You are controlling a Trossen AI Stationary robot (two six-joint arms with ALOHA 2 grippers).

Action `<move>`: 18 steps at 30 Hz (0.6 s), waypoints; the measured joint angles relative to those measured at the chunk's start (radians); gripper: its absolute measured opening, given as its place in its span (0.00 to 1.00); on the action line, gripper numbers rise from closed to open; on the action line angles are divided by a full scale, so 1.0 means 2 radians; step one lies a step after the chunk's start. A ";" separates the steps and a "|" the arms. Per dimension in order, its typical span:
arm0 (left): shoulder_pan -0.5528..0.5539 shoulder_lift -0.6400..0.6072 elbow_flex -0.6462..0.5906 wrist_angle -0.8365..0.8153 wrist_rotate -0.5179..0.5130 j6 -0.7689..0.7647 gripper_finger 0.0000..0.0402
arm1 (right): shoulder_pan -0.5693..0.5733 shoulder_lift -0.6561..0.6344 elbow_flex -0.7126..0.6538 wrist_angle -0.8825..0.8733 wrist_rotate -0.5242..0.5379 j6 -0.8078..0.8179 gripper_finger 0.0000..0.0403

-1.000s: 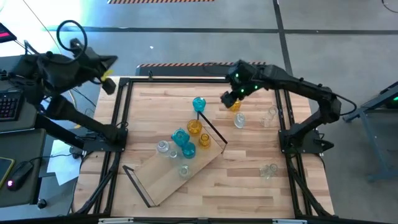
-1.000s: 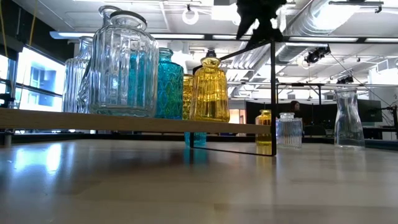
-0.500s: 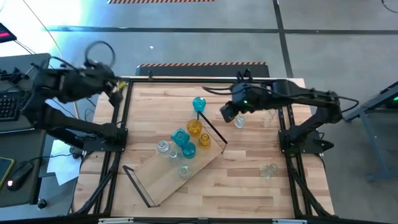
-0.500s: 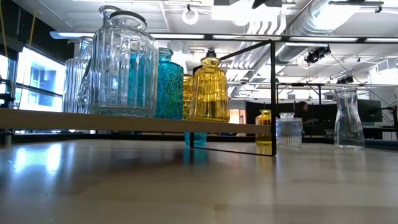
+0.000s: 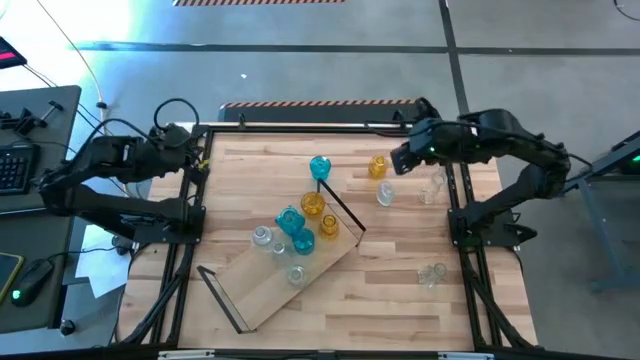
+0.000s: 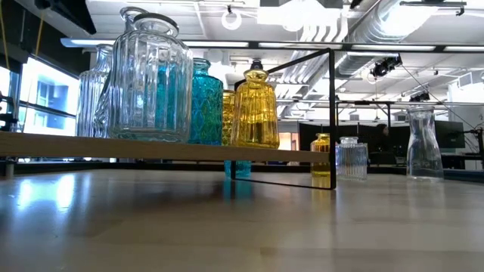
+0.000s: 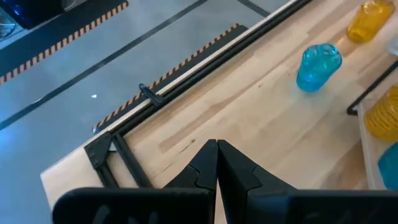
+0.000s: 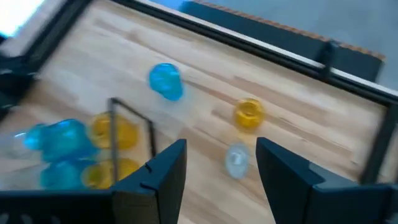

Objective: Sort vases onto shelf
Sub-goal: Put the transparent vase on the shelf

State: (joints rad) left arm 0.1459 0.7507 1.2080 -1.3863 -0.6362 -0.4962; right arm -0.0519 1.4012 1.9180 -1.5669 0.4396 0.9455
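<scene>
The right gripper (image 5: 397,163) hangs above the far right part of the table (image 5: 400,290) with its fingers (image 8: 163,169) partly open and nothing between them. Just beside it sits an amber vase (image 5: 378,166), and a little nearer the front a clear vase (image 5: 385,194), neither touched. Farther to its left stands a teal vase (image 5: 320,167) by the wire end of the shelf (image 5: 270,290), which lies slantwise and carries several teal, amber and clear vases. The left gripper (image 5: 200,160) waits at the table's far left corner, fingers (image 7: 208,165) pressed together, holding nothing.
</scene>
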 joint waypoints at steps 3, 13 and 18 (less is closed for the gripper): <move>0.000 -0.002 -0.019 0.014 0.003 0.000 0.00 | -0.035 -0.016 -0.039 -0.002 -0.008 0.000 0.44; 0.000 -0.002 -0.033 0.033 0.025 0.000 0.00 | -0.184 -0.068 -0.210 -0.002 -0.102 -0.080 0.44; 0.000 -0.002 -0.033 0.038 0.038 0.000 0.00 | -0.240 -0.115 -0.275 -0.003 -0.130 -0.107 0.44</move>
State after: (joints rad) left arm 0.1455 0.7471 1.1416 -1.3113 -0.5595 -0.4965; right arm -0.5313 1.1715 1.3687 -1.5719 0.1796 0.7311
